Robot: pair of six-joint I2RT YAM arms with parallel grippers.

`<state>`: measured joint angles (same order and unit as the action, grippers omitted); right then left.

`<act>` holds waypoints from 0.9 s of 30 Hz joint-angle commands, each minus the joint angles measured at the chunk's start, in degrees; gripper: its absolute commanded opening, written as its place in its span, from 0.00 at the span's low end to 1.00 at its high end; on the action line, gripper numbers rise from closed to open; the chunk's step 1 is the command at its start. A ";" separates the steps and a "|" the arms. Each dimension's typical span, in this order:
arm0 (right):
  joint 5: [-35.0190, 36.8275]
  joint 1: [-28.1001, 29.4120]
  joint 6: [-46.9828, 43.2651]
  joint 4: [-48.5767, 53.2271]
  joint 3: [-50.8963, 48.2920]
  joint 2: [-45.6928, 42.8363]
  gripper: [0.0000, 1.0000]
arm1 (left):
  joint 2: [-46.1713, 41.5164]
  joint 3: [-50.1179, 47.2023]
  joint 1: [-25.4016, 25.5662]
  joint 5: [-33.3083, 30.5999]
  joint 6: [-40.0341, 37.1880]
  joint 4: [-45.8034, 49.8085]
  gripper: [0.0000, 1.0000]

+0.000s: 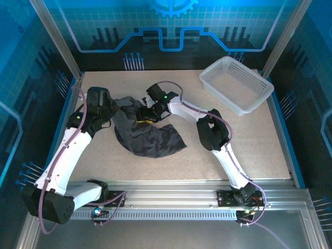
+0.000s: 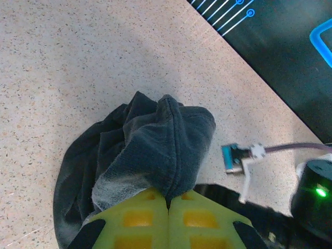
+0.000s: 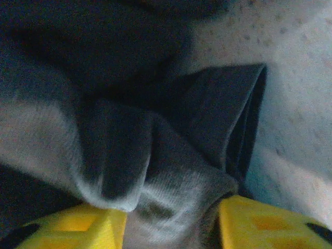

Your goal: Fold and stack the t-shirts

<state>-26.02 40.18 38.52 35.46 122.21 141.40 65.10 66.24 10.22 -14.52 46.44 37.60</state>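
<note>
At centre | left fingers (image 2: 137,220) angled down, clench t-shirt (image 1: 148,132) | right fingers (image 3: 259,223) straddle it, grip unclear

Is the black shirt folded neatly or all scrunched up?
Scrunched up. The t-shirt lies in a wrinkled heap on the table, with one bunched end pinched in the left gripper.

Robot lab cell, speckled table (image 1: 259,140), aluminium posts (image 1: 54,36), blue circuit-print backdrop (image 1: 218,26)
</note>
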 commanded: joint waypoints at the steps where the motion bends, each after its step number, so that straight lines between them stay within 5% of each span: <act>1: -0.46 -0.57 0.68 4.97 4.40 3.76 0.17 | 1.68 3.71 -0.90 3.12 -1.22 -2.24 0.00; 3: 3.80 -2.22 1.62 4.27 3.07 0.19 0.00 | 4.03 6.08 -1.20 6.10 -1.73 -3.89 0.00; 8: 11.04 -9.81 4.02 1.59 -1.38 -14.69 0.00 | 15.56 18.15 -2.17 18.11 -1.14 -9.80 0.00; 14: 15.12 -18.66 1.74 12.10 14.68 -20.59 0.00 | 34.81 46.62 -2.22 30.31 3.59 -15.24 0.00; 20: 19.93 -18.10 -1.16 17.08 23.05 -26.66 0.00 | 47.70 77.76 -3.54 32.35 7.84 -12.74 0.00; 24: 24.97 -9.65 -4.62 13.80 12.23 -33.83 0.00 | 43.82 75.40 -6.16 32.00 7.36 -13.49 0.00; 27: 25.39 -1.51 -3.77 6.73 -4.02 -38.83 0.03 | 35.58 60.02 -7.80 28.79 4.13 -12.77 0.00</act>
<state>-1.56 31.38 36.05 44.71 129.47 104.22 107.61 135.48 4.82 15.94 52.42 24.34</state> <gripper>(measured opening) 0.060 0.053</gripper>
